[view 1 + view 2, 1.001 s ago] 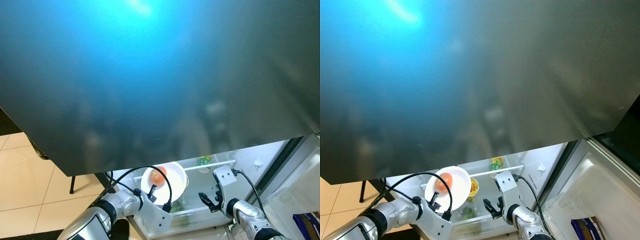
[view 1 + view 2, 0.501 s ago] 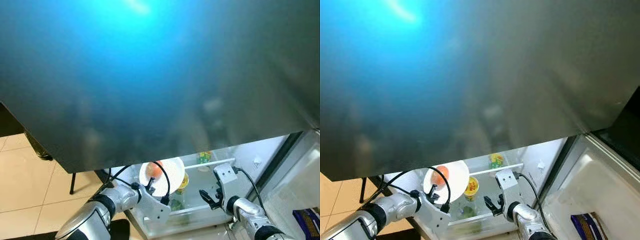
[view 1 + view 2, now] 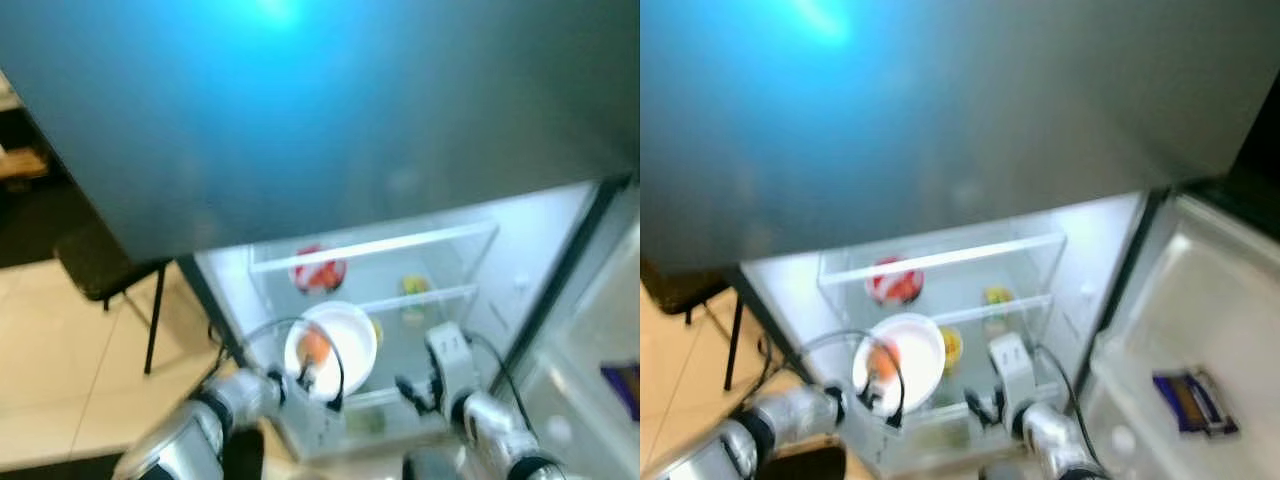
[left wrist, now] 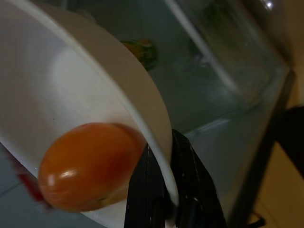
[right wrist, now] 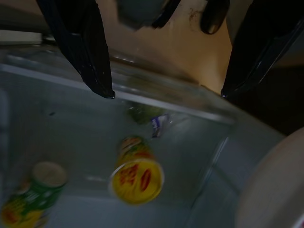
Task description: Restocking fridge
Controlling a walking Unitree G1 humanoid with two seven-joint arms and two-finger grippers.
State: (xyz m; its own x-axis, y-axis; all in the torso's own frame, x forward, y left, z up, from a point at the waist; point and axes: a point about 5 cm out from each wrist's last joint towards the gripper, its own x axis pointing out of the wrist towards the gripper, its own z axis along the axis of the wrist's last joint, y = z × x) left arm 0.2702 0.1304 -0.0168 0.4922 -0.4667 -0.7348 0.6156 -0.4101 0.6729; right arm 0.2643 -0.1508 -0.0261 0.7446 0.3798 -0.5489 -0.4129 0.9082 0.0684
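Head views are blurred. Nearest me, my left hand point(image 4: 161, 190) has its two fingers clamped on the rim of a white bowl point(image 3: 331, 347), holding it in front of the open fridge point(image 3: 520, 260); an orange fruit point(image 4: 90, 164) sits inside the bowl, down by the pinched rim. My right hand point(image 5: 166, 92) hangs beside it with fingers spread wide and nothing between them, over the fridge's lower glass shelf point(image 5: 156, 102). On that glass I see a yellow cup point(image 5: 137, 176) and a green can point(image 5: 35, 190). Farther in, a red-and-white pack point(image 3: 318, 273) sits on the upper shelf. A chair point(image 3: 110, 270) stands off to the left.
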